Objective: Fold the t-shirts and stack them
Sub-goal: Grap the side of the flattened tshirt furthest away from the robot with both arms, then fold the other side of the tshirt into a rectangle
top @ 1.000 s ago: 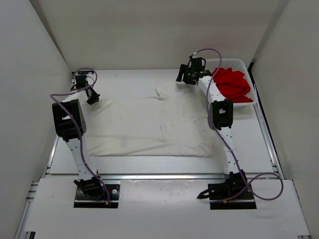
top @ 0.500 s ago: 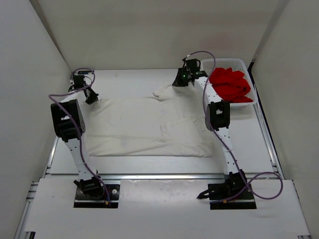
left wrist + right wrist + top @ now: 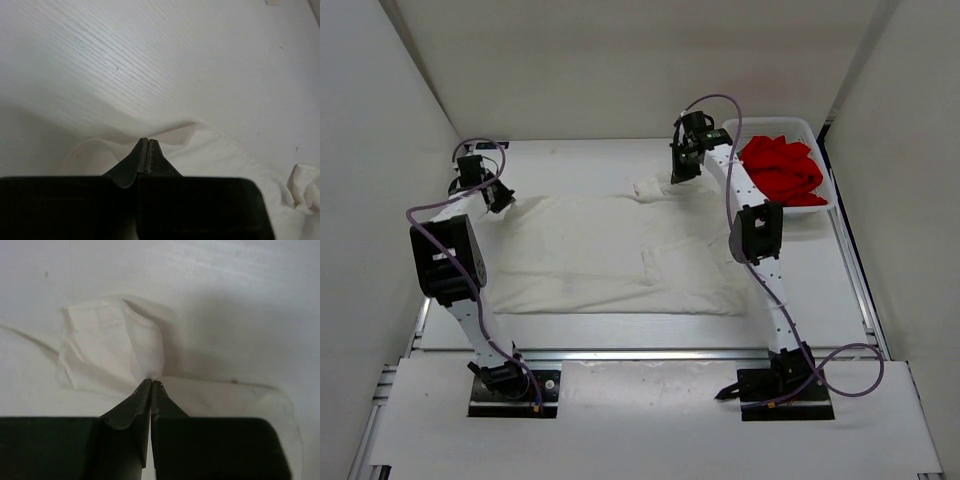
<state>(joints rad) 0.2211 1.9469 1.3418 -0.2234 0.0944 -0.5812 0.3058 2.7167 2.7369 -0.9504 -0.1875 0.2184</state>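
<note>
Both claws are pressed together on the white t-shirt [image 3: 620,255]. The left gripper [image 3: 145,142] nips the cloth edge at the upper left of the top view. The right gripper [image 3: 151,383] nips a small peak of fabric beside the crumpled sleeve at upper centre. My worry is how little cloth each one holds: both bites look like only a thin ridge, so a quick pull could let one slip and drop that side. The right grip also seems to sit on the sleeve rather than the body, so a fold from here may come out skewed. The shirt lies spread flat on the table [image 3: 570,160] in the middle of the frame. Its long axis runs left to right, and I judge the shoulders are toward the right, though I cannot make out the collar. The red t-shirt [image 3: 782,170] sits heaped in the basket [image 3: 770,123] at upper right.
</note>
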